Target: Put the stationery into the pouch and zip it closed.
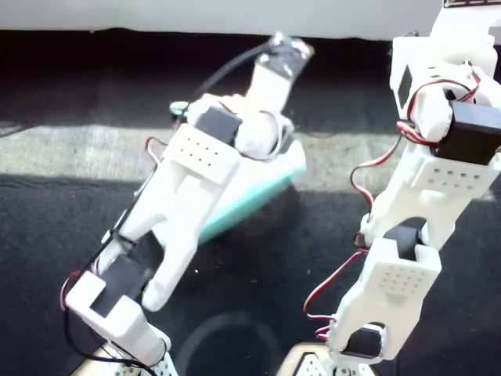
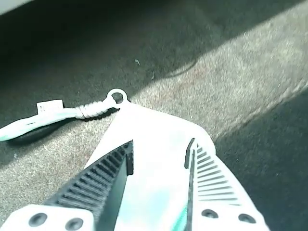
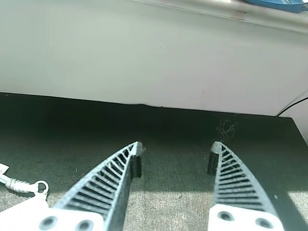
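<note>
Pouch [image 2: 144, 120] under my left gripper [image 2: 160, 142], jaws spread; right gripper [image 3: 176, 145] spread too.
I risk bunching fabric and missing the pull cord [image 2: 91, 110] if I close now.

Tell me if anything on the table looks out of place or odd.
Nothing looks damaged or spilled. The pouch lies slantwise under the left arm, with the left claw open over its ring corner, and its cord pull trails loose beside it.
</note>
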Robot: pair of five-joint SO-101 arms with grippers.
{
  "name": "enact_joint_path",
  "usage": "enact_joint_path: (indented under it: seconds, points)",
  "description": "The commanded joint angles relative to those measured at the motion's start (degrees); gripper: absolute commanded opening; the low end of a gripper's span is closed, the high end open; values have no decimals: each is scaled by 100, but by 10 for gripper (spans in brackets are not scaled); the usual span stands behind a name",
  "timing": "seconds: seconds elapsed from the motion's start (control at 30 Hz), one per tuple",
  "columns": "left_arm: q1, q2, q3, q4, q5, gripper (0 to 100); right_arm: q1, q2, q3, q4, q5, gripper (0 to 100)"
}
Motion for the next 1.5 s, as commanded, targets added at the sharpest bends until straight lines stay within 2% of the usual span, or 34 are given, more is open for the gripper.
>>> enact_joint_path:
  seconds: [0.0,0.1,0.17,0.23,0.27,0.3,0.33,0.37,0.47,0.63,0.83,0.97,1.17,1.3,1.47]
  points:
    - [-119,-716,-690,431,158,210,22,-75,-145,75,-44,224]
    - [-154,-1086,-1024,993,158,210,22,-84,-154,84,-44,224]
    - [-295,-1376,-1095,1644,149,200,22,-251,-127,84,-44,202]
    - [-523,-1631,-1095,2268,149,136,13,-532,-48,84,-44,104]
    - [-690,-1736,-1086,2541,149,83,13,-716,57,84,-44,32]
    - [-884,-1842,-1086,2760,149,24,13,-919,171,84,-44,0]
    - [-1077,-1956,-1086,2980,167,0,13,-1138,347,84,-44,22]
    - [-1288,-2070,-1095,3200,176,23,13,-1367,585,84,-44,31]
    - [-2026,-2571,-989,3446,176,10,-13,-2114,1569,84,-44,5]
    - [-3055,-3855,119,3446,176,9,-532,-3793,4435,75,-44,7]
    - [-3503,-5903,2862,3437,141,13,-1314,-5921,8629,-233,-44,7]
    - [-3503,-7248,4848,2796,141,13,-1341,-7090,11292,-1138,-18,7]
    - [-3486,-9429,7556,1204,141,13,-1341,-8673,14651,-2914,-9,7]
    - [-3503,-10879,8822,853,141,13,-1358,-9552,16497,-4303,-9,7]
    - [-3503,-10598,9604,800,141,13,-1367,-10519,18070,-5086,-26,7]
